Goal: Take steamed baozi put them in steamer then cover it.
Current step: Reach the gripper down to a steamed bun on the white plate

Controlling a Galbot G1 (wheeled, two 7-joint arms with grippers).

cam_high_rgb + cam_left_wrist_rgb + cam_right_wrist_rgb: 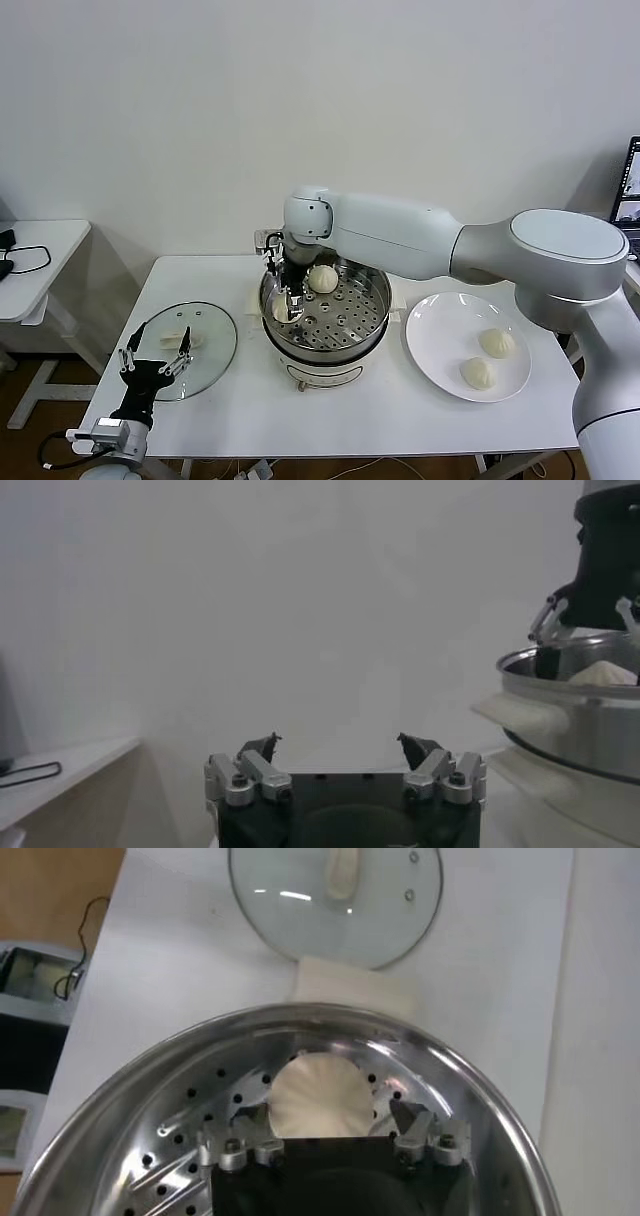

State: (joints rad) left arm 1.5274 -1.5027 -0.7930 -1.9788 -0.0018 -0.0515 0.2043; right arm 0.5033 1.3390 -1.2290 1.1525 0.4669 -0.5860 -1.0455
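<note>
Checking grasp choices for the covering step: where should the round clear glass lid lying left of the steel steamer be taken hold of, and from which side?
Probably by its white handle, the only raised part on the round clear glass lid, which lies flat on the white table. Come from straight above, jaws either side of the bar's narrow width; the rim sits too low to catch. The open left gripper hovers nearest.

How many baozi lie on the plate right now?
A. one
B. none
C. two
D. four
C: the head view shows two baozi on the plate; two more sit in the steamer, one between the open fingers of the right gripper.
</note>
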